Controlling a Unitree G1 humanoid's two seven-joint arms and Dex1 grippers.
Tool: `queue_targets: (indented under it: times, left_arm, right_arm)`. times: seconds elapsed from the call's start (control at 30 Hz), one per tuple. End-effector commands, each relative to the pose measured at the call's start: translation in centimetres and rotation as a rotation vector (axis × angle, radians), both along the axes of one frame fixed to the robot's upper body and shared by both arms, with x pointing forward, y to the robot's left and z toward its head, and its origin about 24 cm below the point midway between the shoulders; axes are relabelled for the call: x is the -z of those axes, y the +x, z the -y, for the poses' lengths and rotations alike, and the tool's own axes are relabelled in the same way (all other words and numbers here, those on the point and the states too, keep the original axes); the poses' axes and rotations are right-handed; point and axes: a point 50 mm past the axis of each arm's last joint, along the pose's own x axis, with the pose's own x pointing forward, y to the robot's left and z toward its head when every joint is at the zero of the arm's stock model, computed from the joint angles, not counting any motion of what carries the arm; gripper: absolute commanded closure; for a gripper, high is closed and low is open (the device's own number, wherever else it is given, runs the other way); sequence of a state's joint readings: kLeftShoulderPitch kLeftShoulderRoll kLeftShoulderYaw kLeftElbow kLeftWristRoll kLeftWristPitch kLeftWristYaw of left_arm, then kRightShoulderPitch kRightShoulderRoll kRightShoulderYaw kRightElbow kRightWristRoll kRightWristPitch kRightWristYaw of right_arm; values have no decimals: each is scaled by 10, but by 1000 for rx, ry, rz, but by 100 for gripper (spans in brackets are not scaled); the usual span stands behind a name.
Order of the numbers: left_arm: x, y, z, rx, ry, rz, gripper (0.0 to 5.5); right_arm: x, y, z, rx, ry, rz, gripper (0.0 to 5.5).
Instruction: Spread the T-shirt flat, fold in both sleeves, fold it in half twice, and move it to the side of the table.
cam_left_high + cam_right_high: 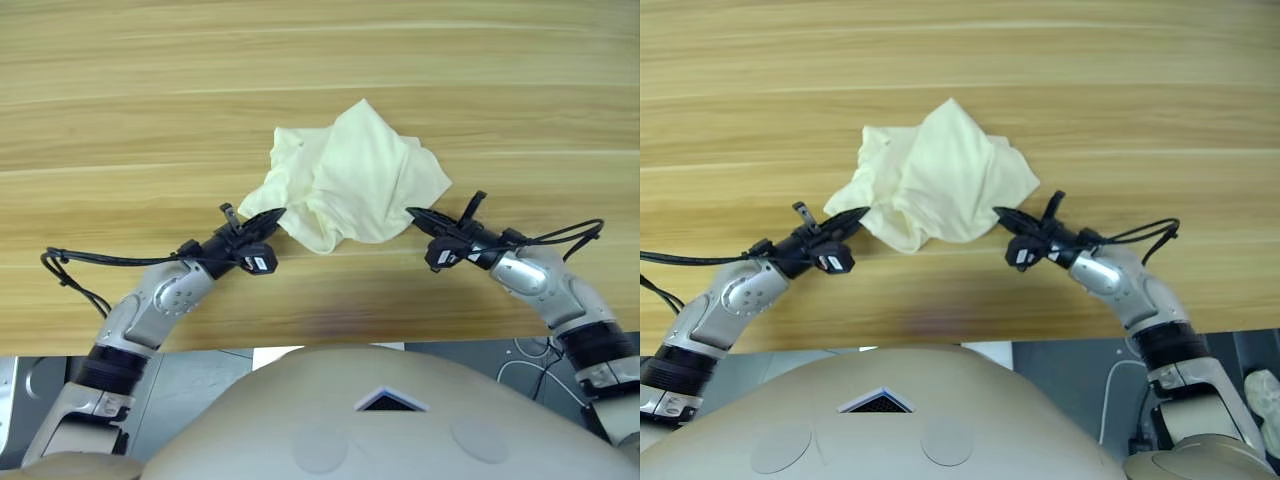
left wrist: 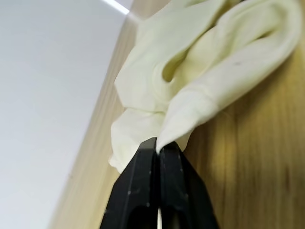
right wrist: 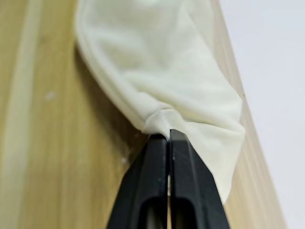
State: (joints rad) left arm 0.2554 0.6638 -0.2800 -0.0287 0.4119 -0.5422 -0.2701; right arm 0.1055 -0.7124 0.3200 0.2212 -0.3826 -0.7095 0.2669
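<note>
Spreading step: the T-shirt (image 1: 350,175) lies crumpled in the middle of the counter (image 1: 120,120), its near edge pinched by the left gripper (image 1: 272,215) and the right gripper (image 1: 414,212), each clamped on a fold of cloth. The next move likely calls for drawing both grips apart to flatten it

You've got the T-shirt (image 1: 350,175): pale yellow, crumpled in a bunched heap w/ deep folds, not spread. It lies mid-desk (image 1: 150,100), nearer your side. Its near-left corner is pinched in the left fingers (image 2: 143,181), its near-right edge in the right fingers (image 3: 183,181).
</note>
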Motion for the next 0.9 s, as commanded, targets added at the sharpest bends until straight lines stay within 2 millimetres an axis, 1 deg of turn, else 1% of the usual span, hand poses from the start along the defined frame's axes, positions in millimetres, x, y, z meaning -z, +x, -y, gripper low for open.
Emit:
queue_targets:
  times: [0.03, 0.07, 0.17, 0.2, 0.23, 0.27, 0.3, 0.33, 0.4, 0.47, 0.5, 0.53, 0.57, 0.6, 0.63, 0.67, 0.7, 0.73, 0.77, 0.8, 0.83, 0.87, 0.9]
  left_arm:
    - [-13, 6, -2, -35, -227, -32, 548]
    - [-17, 6, -2, -33, -281, -33, 548]
    - [-32, 5, -5, -36, -421, -11, 548]
    - [-39, 6, -7, -65, -478, 20, 548]
    - [-51, 7, -10, -88, -544, 62, 548]
    - [-59, 7, -12, -102, -589, 88, 548]
    - [-72, 4, -16, -103, -654, 136, 548]
    - [-81, 1, -19, -101, -700, 171, 548]
    - [-93, -8, -28, -100, -759, 221, 548]
    - [-102, -5, -36, -105, -788, 262, 548]
    - [-107, 1, -41, -120, -809, 288, 548]
    - [-116, 12, -49, -148, -860, 333, 548]
    - [-123, 29, -57, -191, -892, 372, 548]
    - [-127, 50, -64, -254, -899, 410, 548]
    - [-130, 78, -69, -327, -895, 452, 548]
    - [-131, 111, -66, -401, -873, 465, 548]
    - [-134, 147, -55, -456, -850, 444, 548]
    - [-139, 175, -44, -501, -819, 417, 548]
    - [-148, 203, -27, -533, -789, 377, 548]
    - [-161, 228, -12, -607, -763, 330, 548]
    - [-176, 245, 3, -672, -735, 297, 548]
    - [-191, 256, 15, -728, -700, 284, 548]
    - [-207, 261, 26, -773, -682, 292, 548]
  right_arm:
    - [-12, 6, 5, 45, 160, -3, 550]
    - [-17, 6, 5, 51, 210, -2, 550]
    - [-38, 8, 10, 82, 367, 33, 550]
    - [-49, 7, 11, 86, 435, 54, 550]
    - [-65, 4, 14, 91, 518, 87, 550]
    - [-75, 1, 15, 91, 573, 106, 550]
    - [-93, -9, 18, 56, 649, 130, 550]
    - [-105, -17, 20, 23, 699, 142, 550]
    - [-124, -34, 24, -66, 772, 146, 550]
    - [-137, -35, 30, -95, 841, 170, 550]
    - [-142, -30, 33, -95, 875, 195, 550]
    - [-150, -17, 37, -70, 917, 258, 550]
    - [-155, 8, 41, 7, 931, 324, 550]
    - [-159, 36, 43, 95, 939, 376, 550]
    - [-162, 68, 41, 181, 946, 418, 550]
    - [-165, 103, 33, 272, 932, 447, 550]
    - [-171, 138, 18, 341, 925, 461, 550]
    - [-180, 165, 4, 400, 918, 460, 550]
    - [-193, 192, -10, 492, 911, 452, 550]
    - [-210, 214, -24, 591, 864, 453, 550]
    - [-227, 228, -29, 713, 860, 444, 550]
    - [-242, 236, -34, 804, 827, 469, 550]
    - [-256, 239, -33, 894, 826, 501, 550]
